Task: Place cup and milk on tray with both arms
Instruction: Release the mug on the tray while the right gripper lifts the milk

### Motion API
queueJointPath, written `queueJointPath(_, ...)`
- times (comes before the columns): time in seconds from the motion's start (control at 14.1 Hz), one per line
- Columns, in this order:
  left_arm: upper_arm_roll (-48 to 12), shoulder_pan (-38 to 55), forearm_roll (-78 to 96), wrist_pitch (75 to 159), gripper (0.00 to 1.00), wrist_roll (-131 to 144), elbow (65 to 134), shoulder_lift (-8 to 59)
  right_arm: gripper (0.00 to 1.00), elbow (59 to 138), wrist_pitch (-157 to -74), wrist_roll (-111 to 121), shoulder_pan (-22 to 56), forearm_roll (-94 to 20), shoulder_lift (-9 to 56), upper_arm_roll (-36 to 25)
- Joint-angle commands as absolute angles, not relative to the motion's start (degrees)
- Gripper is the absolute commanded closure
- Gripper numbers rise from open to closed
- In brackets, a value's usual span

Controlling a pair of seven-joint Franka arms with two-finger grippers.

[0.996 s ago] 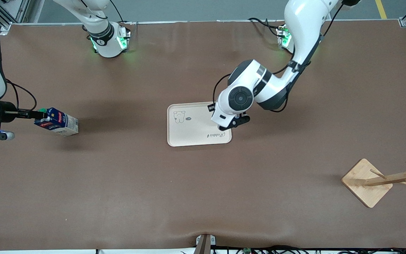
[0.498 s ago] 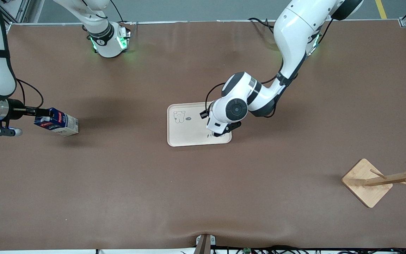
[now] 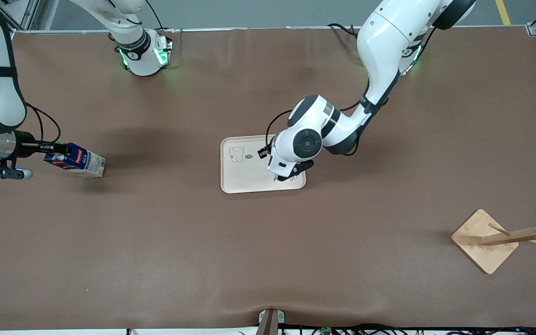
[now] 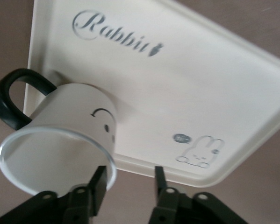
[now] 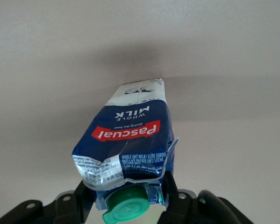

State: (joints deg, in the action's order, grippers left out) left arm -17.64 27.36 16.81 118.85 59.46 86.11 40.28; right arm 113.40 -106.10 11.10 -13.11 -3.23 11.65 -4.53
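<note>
The cream tray [image 3: 249,179] lies mid-table. In the left wrist view the white smiley cup [image 4: 74,112] stands on the tray [image 4: 200,84] at the corner by the "Rabbit" script. In the front view the left wrist hides the cup. My left gripper [image 3: 288,173] is over that corner, open, its fingers [image 4: 100,179] straddling the cup's rim. My right gripper [image 3: 58,150] is at the right arm's end of the table. It is shut on the top of the dark blue milk carton [image 3: 79,160], just below the green cap [image 5: 128,207]. The carton [image 5: 130,140] stands on the table.
A wooden rack with pegs [image 3: 484,239] stands on its square base at the left arm's end, nearer the front camera. Brown table [image 3: 165,242] stretches between the milk and the tray.
My left gripper has shifted over the tray toward the right arm's end. My right arm has edged toward the tray, and the milk has tilted and moved slightly with it.
</note>
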Motion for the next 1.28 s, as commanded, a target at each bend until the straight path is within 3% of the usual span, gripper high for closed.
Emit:
queueJointPath(0.0, -16.27, 24.89, 16.0, 110.86, 0.0, 58.02, 81.32, 35.96, 0.8, 114.35, -105.83, 11.87, -13.71, -3.51, 9.93, -3.78)
queueJointPath(0.14, -16.26, 20.76, 13.81, 104.97, 0.0, 53.99, 79.72, 32.89, 0.98, 109.63, -99.27, 11.78, -12.31, -3.69, 10.19, -3.34)
queueJointPath(0.21, -16.26, 18.57, 13.54, 102.59, 0.0, 52.4, 79.72, 30.96, 1.0, 106.55, -95.84, 11.43, -10.74, -3.69, 10.28, -3.34)
queueJointPath(0.43, -16.35, 12.23, 6.01, 98.01, 0.0, 48.36, 79.72, 25.51, 1.0, 98.29, -88.88, 11.08, -6.34, -3.87, 10.72, -3.43)
queueJointPath(0.71, -16.35, 7.4, -2.45, 92.3, 0.0, 45.62, 79.63, 20.05, 1.0, 92.91, -87.37, 10.55, -1.95, -3.87, 11.16, -3.51)
queueJointPath(1.21, -16.52, -4.12, -5.98, 82.36, 0.0, 27.18, 79.54, 8.27, 1.0, 89.3, -85.6, -4.72, 8.42, -7.9, 11.51, -3.43)
